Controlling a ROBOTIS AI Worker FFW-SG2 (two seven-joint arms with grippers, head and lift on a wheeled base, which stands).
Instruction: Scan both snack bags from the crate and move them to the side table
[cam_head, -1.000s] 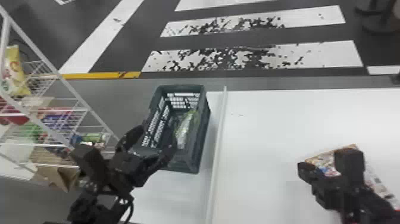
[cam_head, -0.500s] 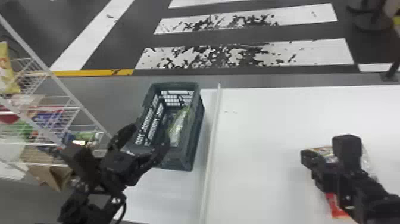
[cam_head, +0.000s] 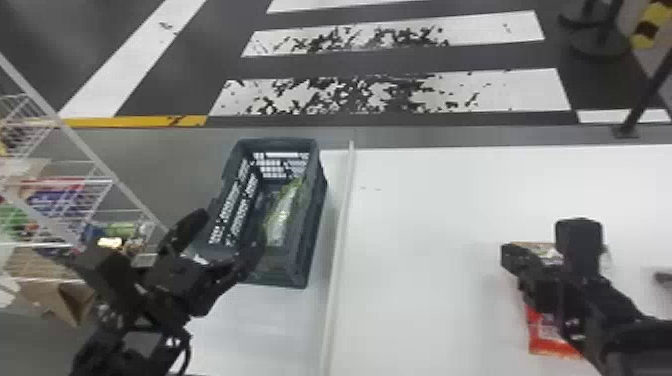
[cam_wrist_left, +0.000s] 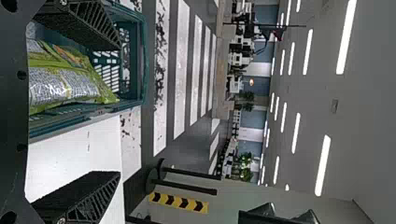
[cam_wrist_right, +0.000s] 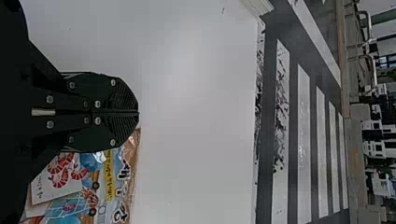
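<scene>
Two snack bags noted. Green snack bag (cam_head: 282, 212) lies inside the dark crate (cam_head: 315, 220), lengthwise, close to the wall on the robot's right. Patterned snack bag (cam_wrist_right: 116, 186), printed with red shrimp, lies on the white tabletop (cam_head: 425, 280), well apart from the crate. Red packaging (cam_head: 547, 332) shows beside the right arm; whether it is part of that bag cannot be told.

Left gripper (cam_head: 220, 240): open, fingers wide apart, nothing between them. Position is at the near end of the crate; in the head view one finger overlaps the crate and the other lies to its left. Contact with the crate cannot be determined.

Right gripper (cam_head: 512, 257): closed, fingers meeting along their length, no item seen between them. It is over the tabletop, at the patterned bag's edge; touching or apart cannot be judged.

Pale strip (cam_head: 340, 230) runs along the tabletop, on the crate's right. Wire rack (cam_head: 85, 145) with assorted packages stands at the far left. Striped floor (cam_head: 390, 62) lies beyond the tabletop.
</scene>
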